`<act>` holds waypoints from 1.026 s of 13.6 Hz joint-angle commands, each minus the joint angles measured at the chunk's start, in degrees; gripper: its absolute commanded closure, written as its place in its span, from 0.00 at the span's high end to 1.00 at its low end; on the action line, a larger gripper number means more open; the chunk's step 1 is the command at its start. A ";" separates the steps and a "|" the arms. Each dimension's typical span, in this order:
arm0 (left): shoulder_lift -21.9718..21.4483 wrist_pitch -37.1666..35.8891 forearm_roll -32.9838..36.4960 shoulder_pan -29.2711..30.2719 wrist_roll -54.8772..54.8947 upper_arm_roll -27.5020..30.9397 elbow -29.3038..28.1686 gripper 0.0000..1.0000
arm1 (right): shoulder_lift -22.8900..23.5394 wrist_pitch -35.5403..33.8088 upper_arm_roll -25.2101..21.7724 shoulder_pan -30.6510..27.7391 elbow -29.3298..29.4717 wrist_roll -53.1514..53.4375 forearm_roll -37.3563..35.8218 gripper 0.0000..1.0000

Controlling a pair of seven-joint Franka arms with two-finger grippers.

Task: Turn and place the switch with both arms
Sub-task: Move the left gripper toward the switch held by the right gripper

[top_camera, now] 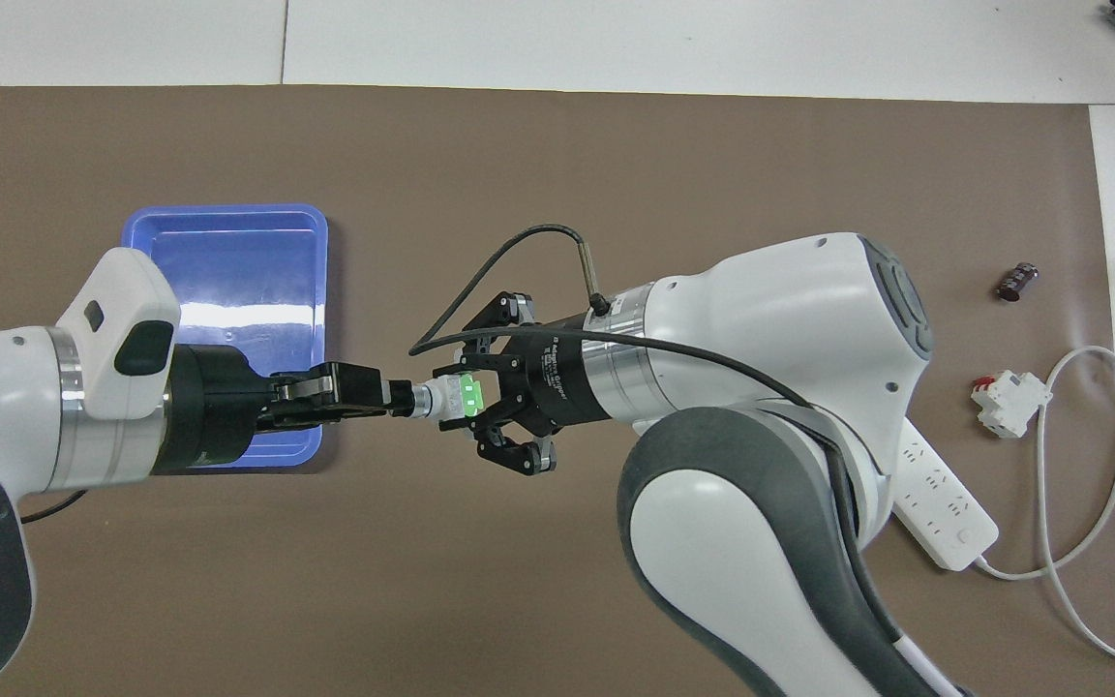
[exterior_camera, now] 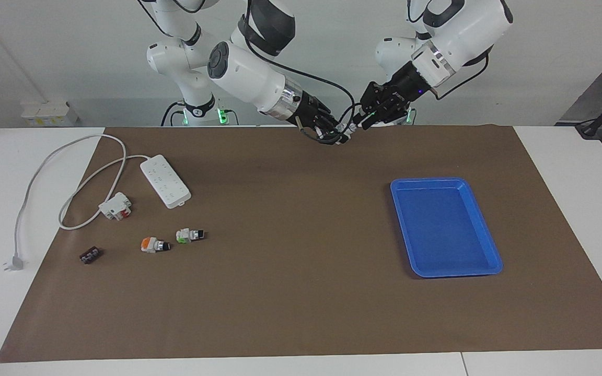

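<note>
I judge the step in hand to be the handover in mid-air, the turning part of the job, with the placing not yet done; the switch (top_camera: 456, 395) hangs between my two grippers, raised above the middle of the brown mat (exterior_camera: 290, 292), its bright green face turned up toward the overhead camera.

My left gripper (top_camera: 393, 399) comes in from the left arm's end, reaching slantwise down toward the table, and its fingers are closed narrow on the knob end of the switch; my right gripper (top_camera: 504, 411) meets it head-on from the other end, its fingers spread wide around the white body, and I cannot tell whether they touch it.

The next move, as I judge it, calls for one hand to take a firm hold before the other lets go, with the two wrists kept in line so the small block does not slip or twist out.

Farther from me, toward the left arm's end, the blue tray (exterior_camera: 481, 230) lies bare, the likely place for the switch; toward the right arm's end lie the power strip (exterior_camera: 165, 181), the paler-green switch (exterior_camera: 190, 235) and the orange-topped switch (exterior_camera: 154, 245), well apart from my hands.
</note>
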 commanded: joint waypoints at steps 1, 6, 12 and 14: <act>-2.23 1.41 -1.35 -0.05 1.25 -0.25 -2.69 0.36 | 0.75 0.04 0.20 -0.26 1.17 -0.44 0.33 0.00; -2.41 0.88 -2.32 -0.05 1.16 -0.25 -2.78 0.04 | 0.75 0.13 0.20 -0.17 1.17 -0.44 0.33 0.00; -2.67 -0.35 -3.29 -0.14 -3.83 -0.25 -3.04 0.00 | 0.75 0.13 0.20 -0.17 1.17 -0.44 0.24 0.00; -2.50 -0.26 -3.29 -0.14 -8.04 -0.43 -2.69 0.00 | 0.75 0.13 0.20 -0.17 1.17 -0.44 0.24 0.00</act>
